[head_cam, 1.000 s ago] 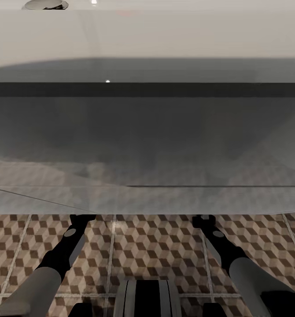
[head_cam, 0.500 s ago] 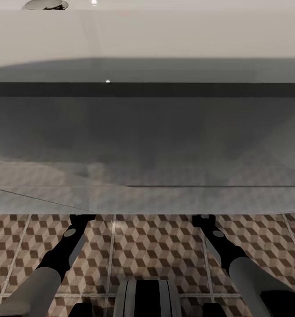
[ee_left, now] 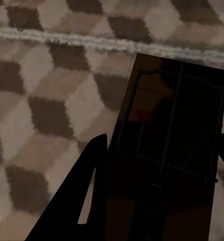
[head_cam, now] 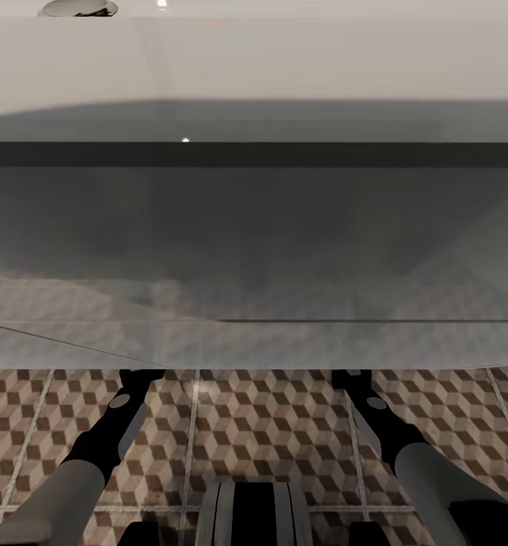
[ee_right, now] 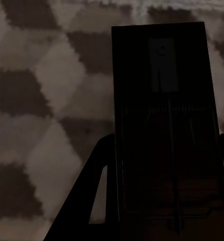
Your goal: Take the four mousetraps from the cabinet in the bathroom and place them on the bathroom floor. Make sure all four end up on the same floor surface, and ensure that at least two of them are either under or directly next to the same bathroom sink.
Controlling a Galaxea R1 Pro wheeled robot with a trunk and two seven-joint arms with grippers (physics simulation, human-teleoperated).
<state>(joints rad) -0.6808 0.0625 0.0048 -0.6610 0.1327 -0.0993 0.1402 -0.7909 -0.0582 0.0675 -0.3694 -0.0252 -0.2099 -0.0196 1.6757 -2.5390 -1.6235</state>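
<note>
mousetraps (ee_left: pixel 172 130) (ee_right: pixel 164 125) between jaws, over bathroom floor (ee_left: pixel 46 85)

Two mousetraps show, one (ee_left: pixel 172 125) in each wrist view (ee_right: pixel 162 130), and one sink (head_cam: pixel 254 68).

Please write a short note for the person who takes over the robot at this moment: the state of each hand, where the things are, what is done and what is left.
Left hand: shut on a mousetrap, held over the tiled floor.
Right hand: shut on a second mousetrap, also over the tiles.
Position: both arms reach forward under the sink; its grey front spans the head view.
Done: two traps are carried to the sink.
Left: set both down on the tiles under or beside this sink, which I judge is the next step. The other two traps and the cabinet cannot be judged from here.
</note>
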